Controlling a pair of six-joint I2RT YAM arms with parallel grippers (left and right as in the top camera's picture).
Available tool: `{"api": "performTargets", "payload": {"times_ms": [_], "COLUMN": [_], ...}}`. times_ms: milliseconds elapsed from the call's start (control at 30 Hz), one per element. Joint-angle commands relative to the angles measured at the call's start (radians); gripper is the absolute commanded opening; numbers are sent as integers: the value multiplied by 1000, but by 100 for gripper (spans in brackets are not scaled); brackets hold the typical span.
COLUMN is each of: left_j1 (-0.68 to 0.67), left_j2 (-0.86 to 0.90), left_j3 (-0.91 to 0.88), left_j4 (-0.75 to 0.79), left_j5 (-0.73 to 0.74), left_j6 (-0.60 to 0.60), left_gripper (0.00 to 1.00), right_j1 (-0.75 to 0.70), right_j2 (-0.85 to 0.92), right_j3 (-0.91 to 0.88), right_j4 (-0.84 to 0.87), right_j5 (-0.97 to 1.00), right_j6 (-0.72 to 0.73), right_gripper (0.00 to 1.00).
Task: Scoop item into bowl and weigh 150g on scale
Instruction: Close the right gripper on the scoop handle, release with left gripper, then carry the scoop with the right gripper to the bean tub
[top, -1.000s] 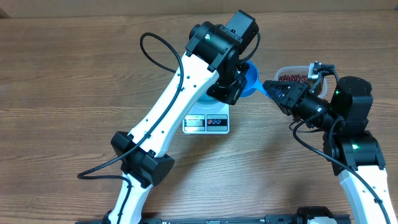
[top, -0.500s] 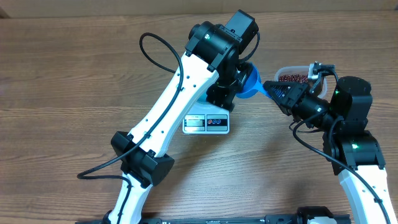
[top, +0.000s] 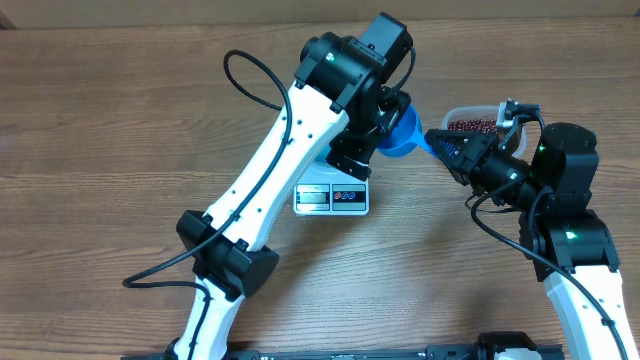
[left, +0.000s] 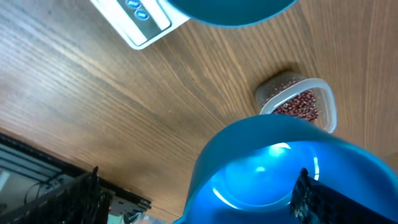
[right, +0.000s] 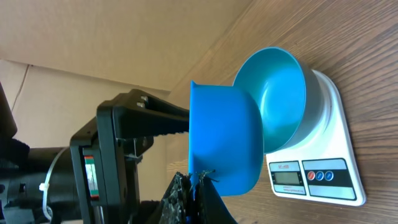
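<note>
A small blue scoop (top: 404, 130) hangs in the air, empty, its handle pinched in my shut right gripper (top: 436, 143). My left gripper (top: 378, 138) stands wide open around the scoop's cup (left: 273, 174), its fingers (left: 81, 199) apart from it. The blue bowl (right: 277, 99) sits on the white scale (right: 329, 168), just beside the scoop (right: 224, 143). In the overhead view my left arm hides most of the bowl. Red-brown beans (top: 470, 125) fill a clear tub (left: 324, 99) beyond the scoop.
The scale's display and buttons (top: 333, 197) face the table's front. The tub stands at the back right, close behind my right gripper (right: 194, 186). Bare wooden table (top: 120, 150) stretches to the left and front.
My left gripper has opened from shut and let go of the scoop's cup. The scoop stays in my right gripper, which has not moved.
</note>
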Motion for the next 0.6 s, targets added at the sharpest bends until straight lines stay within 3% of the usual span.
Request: {"api": "performTargets", "payload": {"times_ms": [0, 367, 567], "left_j1": [10, 17, 37], "left_j2": [-42, -153, -238], "left_j3": [24, 24, 24], "left_j4": [12, 56, 52], "left_j5": [-10, -31, -88], "left_j6": [65, 204, 349], "left_gripper": [100, 99, 100], "right_j1": [-5, -5, -5], "right_j2": [-3, -3, -3], "right_j3": [19, 19, 19], "right_j4": [6, -41, -79], "right_j5": [18, 92, 161], "right_j6": [-27, -115, -209], "right_gripper": [4, 4, 4]}}
